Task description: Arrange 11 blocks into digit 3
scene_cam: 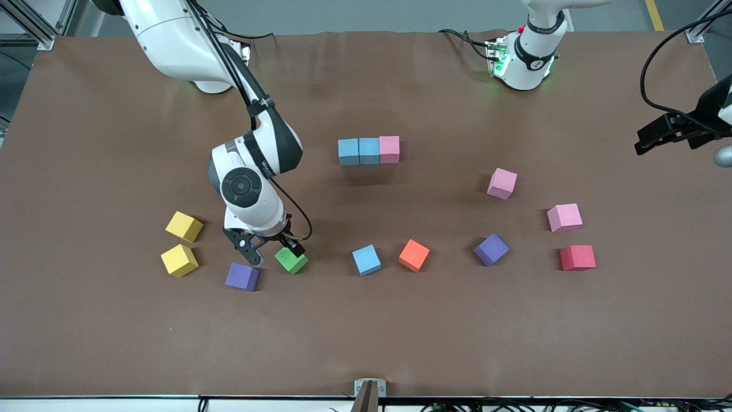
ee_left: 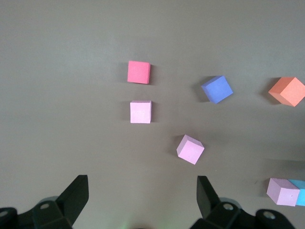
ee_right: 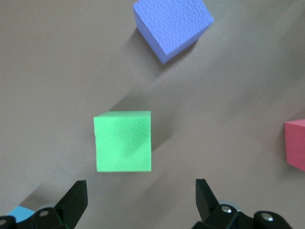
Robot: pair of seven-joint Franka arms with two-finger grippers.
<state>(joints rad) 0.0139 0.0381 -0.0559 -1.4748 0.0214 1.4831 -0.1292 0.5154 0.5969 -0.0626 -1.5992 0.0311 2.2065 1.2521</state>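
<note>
A brown mat covers the whole table (scene_cam: 114, 355), with loose foam blocks scattered across it.

Lowest in the frame lies a purple block (scene_cam: 242, 277), toward the right arm's end. Just above it a loose line of blocks runs across the middle band of the picture: a yellow block (scene_cam: 179, 260), a green block (scene_cam: 291, 260), a light blue block (scene_cam: 366, 260), an orange block (scene_cam: 414, 255), a second purple block (scene_cam: 491, 249) and a red block (scene_cam: 577, 257).

The right gripper (scene_cam: 271, 252) hovers low over the mat at the green block (ee_right: 123, 141). Its fingers (ee_right: 74, 202) are spread wide and hold nothing; the block sits just ahead of them, untouched.

Higher in the frame come a second yellow block (scene_cam: 184, 226), just above the first, and a pink block (scene_cam: 564, 217) just above the red one. Higher still is a tilted pink block (scene_cam: 502, 183).

In the upper middle of the frame three blocks stand touching in a straight row: two light blue ones (scene_cam: 358, 151) and a pink end block (scene_cam: 389, 149).

At the right edge, at the left arm's end, the left gripper (scene_cam: 652, 140) waits in the air over the table's rim, fingers (ee_left: 76, 195) wide apart and empty.
</note>
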